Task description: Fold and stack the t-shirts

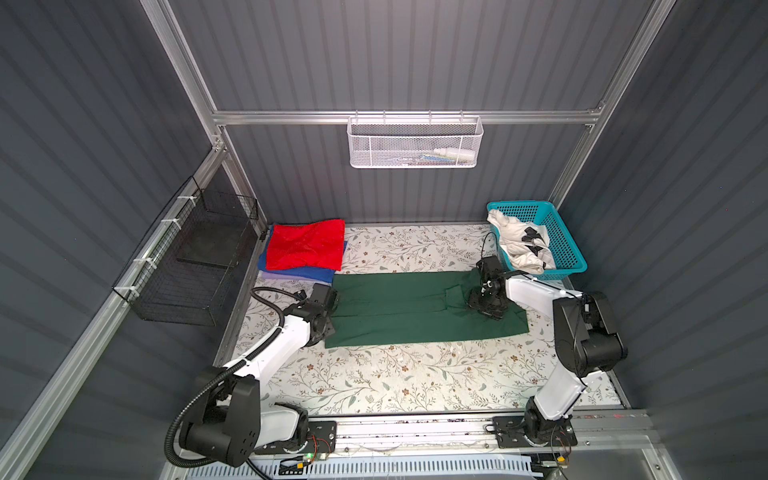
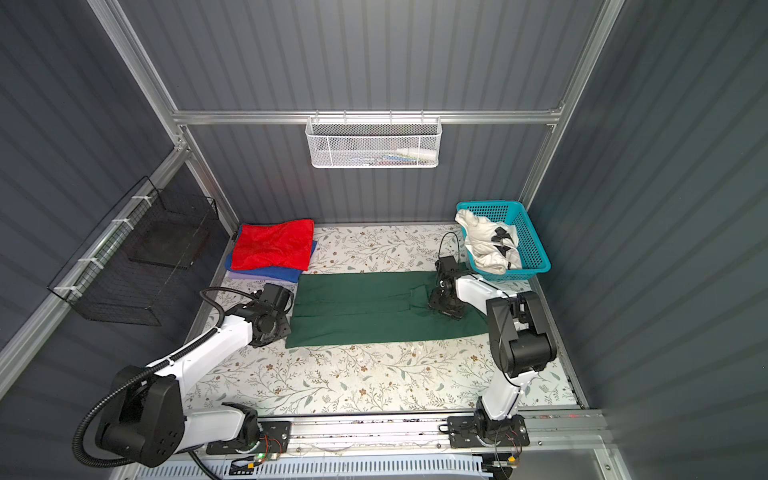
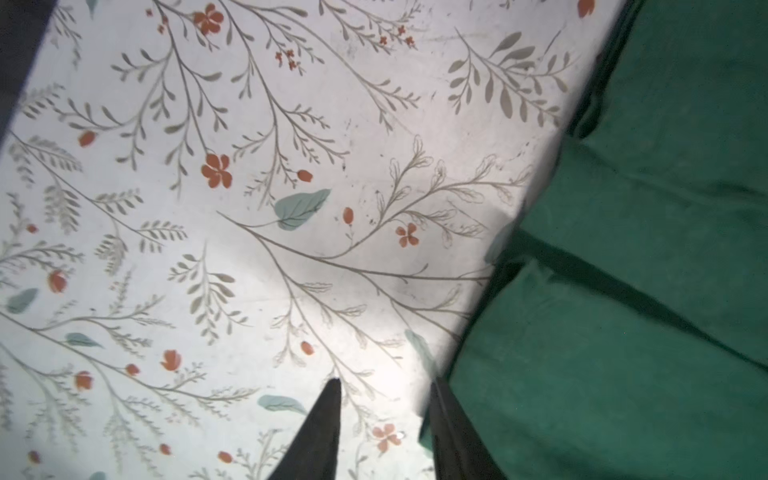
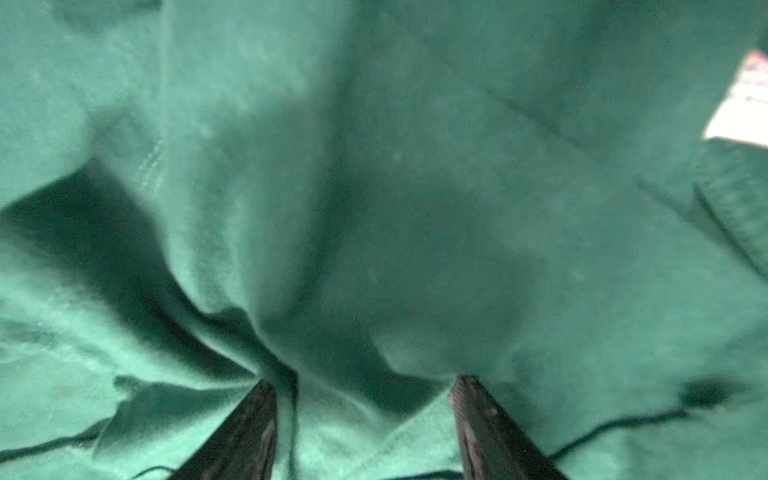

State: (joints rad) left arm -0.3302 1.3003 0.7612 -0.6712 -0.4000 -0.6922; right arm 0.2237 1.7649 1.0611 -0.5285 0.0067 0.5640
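Left gripper (image 3: 384, 382) apart at green shirt's (image 1: 415, 307) left edge, bare surface (image 1: 415, 382) wide in front. Right gripper (image 4: 365, 381) apart, pressed into folds; both half hidden from above.

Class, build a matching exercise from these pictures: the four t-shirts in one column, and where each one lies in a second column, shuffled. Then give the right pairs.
Column one:
1. green t-shirt
2. red t-shirt
3. blue t-shirt
4. white t-shirt

Column two:
A. in the turquoise basket
B. topmost at the far left of the table
C. stretched out across the table's middle
D. directly beneath the red one

Pairs: 1-C, 2-B, 3-D, 4-A
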